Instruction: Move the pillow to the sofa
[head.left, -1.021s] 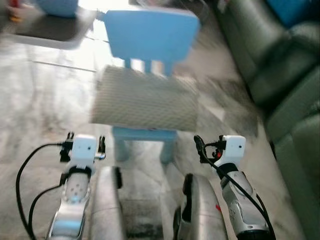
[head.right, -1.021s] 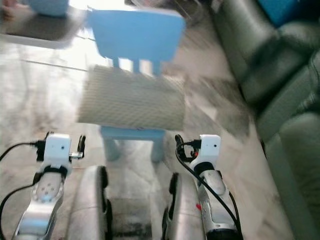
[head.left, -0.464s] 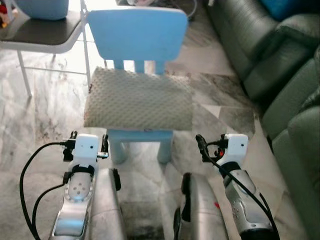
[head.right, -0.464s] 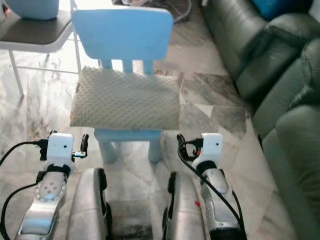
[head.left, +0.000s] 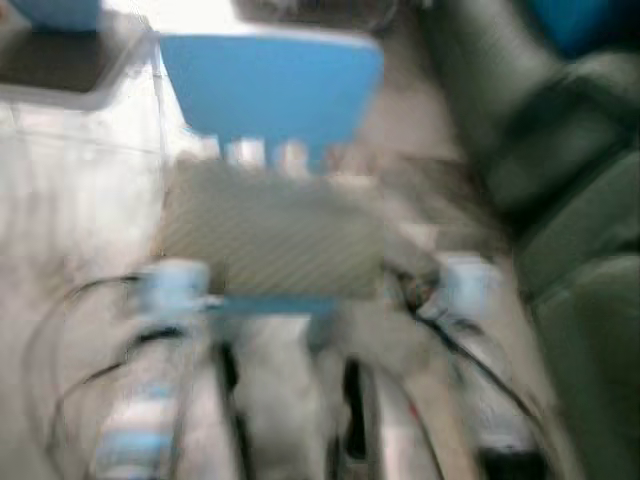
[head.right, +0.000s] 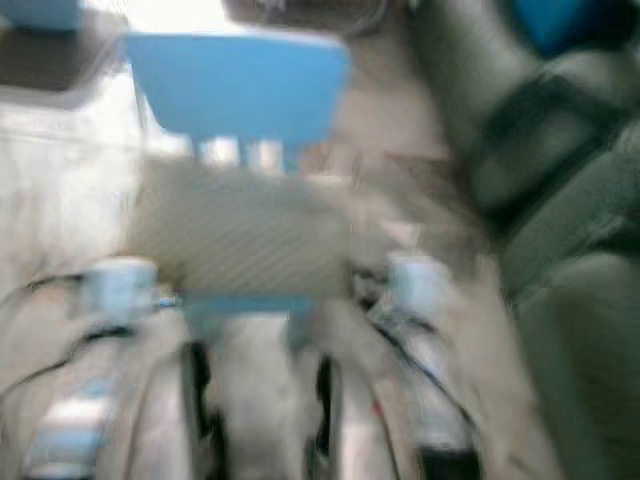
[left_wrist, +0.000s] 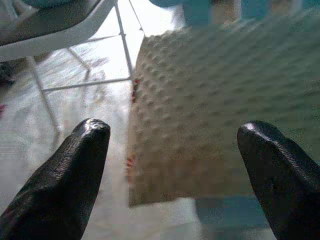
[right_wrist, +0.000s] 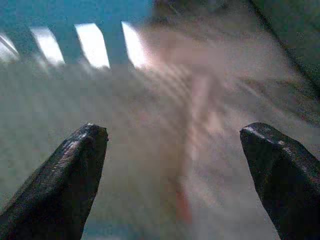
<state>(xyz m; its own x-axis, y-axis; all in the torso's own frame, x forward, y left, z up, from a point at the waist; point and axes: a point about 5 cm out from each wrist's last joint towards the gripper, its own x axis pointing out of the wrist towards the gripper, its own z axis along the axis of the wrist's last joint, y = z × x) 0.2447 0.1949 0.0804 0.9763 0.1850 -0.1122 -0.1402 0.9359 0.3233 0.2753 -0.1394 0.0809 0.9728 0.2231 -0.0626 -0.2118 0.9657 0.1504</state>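
A cream, bumpy pillow lies flat on the seat of a small blue chair straight ahead; the head views are blurred. My left gripper is open, its black fingers spread wide before the pillow's near left corner without touching it. My right gripper is open too, held just short of the pillow's right end. The dark green sofa stands to the right.
A white-legged folding chair with a dark seat stands at the back left, a pale blue object on it. The floor is pale marble. My two silver arms reach forward on either side of the chair.
The head camera has shifted and blurred, so I am moving. The chair and pillow sit slightly closer in view; both grippers stay open with nothing in them.
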